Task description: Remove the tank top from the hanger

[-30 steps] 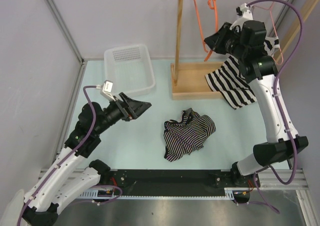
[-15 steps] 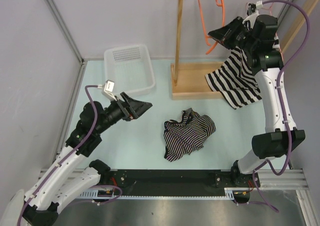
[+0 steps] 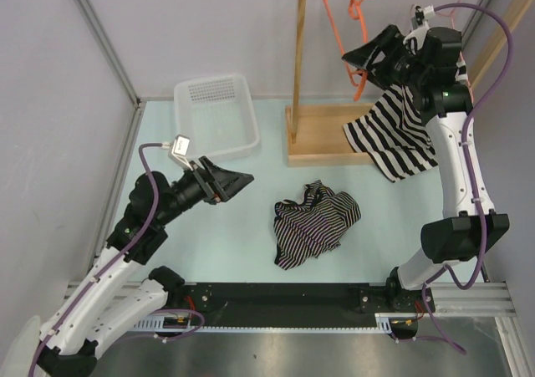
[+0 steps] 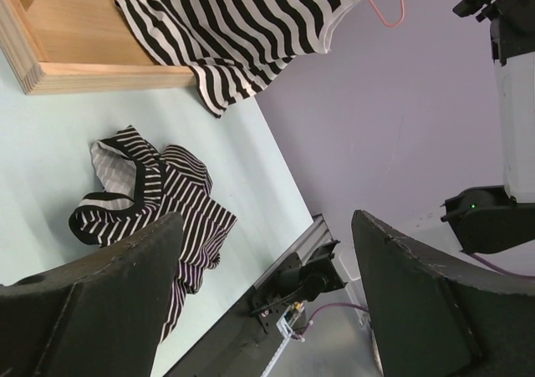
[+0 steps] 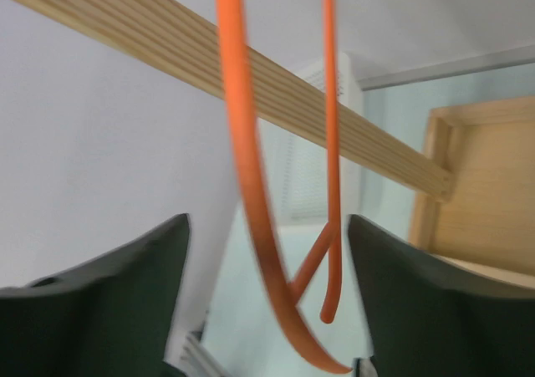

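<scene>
Looking at the upper right of the overhead view, we are seeing the right jaws raised high beside the rack, spread wide. From the right wrist camera, an orange hanger is dangling between the two dark fingers under the wooden rail. We are not seeing either finger touching it, and the jaws are holding nothing.

The tank top, in broad black and white stripes, is hanging just below and behind those jaws at the right of the overhead frame. In the left wrist view we are finding it on a pink hanger. Its hem is draping over the rack base and spilling past the edge onto the desk.

At the left centre of the overhead view, the left jaws are hovering above the desk, also gaping wide. They are gripping nothing and pointing toward the middle of the frame. A second striped garment is lying crumpled there, well apart from them. A white basket is sitting at the upper left of the desk.
</scene>
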Controlling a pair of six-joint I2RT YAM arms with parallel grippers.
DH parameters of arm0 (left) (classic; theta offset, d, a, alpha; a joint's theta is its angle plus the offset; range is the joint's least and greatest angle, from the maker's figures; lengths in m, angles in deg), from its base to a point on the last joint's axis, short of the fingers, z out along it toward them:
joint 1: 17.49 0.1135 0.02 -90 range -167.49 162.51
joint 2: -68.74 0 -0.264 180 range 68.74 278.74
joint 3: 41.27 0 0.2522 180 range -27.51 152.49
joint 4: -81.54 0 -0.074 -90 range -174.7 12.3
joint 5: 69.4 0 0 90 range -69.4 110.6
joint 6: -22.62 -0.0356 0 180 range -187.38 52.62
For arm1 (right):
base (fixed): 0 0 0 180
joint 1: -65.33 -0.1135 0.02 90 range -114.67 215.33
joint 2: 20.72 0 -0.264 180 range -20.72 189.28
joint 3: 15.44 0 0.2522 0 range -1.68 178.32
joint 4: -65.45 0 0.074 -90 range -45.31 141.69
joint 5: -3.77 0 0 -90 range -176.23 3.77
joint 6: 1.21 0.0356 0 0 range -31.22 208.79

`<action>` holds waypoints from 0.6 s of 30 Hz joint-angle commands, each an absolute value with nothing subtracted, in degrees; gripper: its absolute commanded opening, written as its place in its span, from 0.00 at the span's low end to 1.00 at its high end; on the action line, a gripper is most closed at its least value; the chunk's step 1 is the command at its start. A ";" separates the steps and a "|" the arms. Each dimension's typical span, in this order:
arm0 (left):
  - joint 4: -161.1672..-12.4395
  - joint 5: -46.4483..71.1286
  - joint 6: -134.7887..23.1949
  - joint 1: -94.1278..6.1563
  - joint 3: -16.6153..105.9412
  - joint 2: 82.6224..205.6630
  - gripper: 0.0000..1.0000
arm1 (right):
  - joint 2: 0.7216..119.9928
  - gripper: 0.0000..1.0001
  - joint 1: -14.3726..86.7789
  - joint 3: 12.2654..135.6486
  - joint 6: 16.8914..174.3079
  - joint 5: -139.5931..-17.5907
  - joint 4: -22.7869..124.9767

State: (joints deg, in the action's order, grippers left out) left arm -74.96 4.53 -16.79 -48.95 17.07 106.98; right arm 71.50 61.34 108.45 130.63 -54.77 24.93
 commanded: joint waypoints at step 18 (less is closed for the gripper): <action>-68.99 19.26 -30.96 -77.40 30.22 132.96 0.91 | 35.37 1.00 52.24 78.09 108.47 -87.47 3.35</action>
